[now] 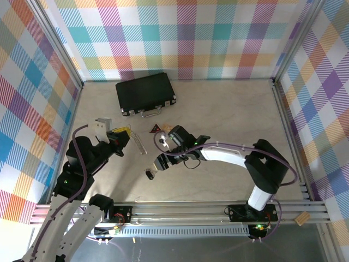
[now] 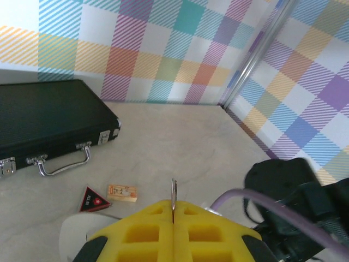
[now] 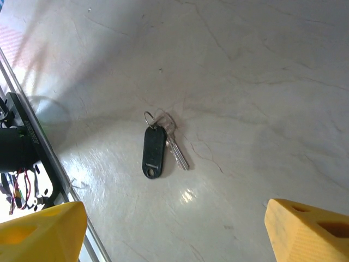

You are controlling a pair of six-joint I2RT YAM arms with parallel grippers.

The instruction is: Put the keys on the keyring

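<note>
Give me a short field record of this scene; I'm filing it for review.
left gripper: shut on the keyring, whose thin loop sticks up between its fingers
right gripper: open, poised over the key
key position: lying flat on the table, not gripped
black case: closed, at the far side
</note>
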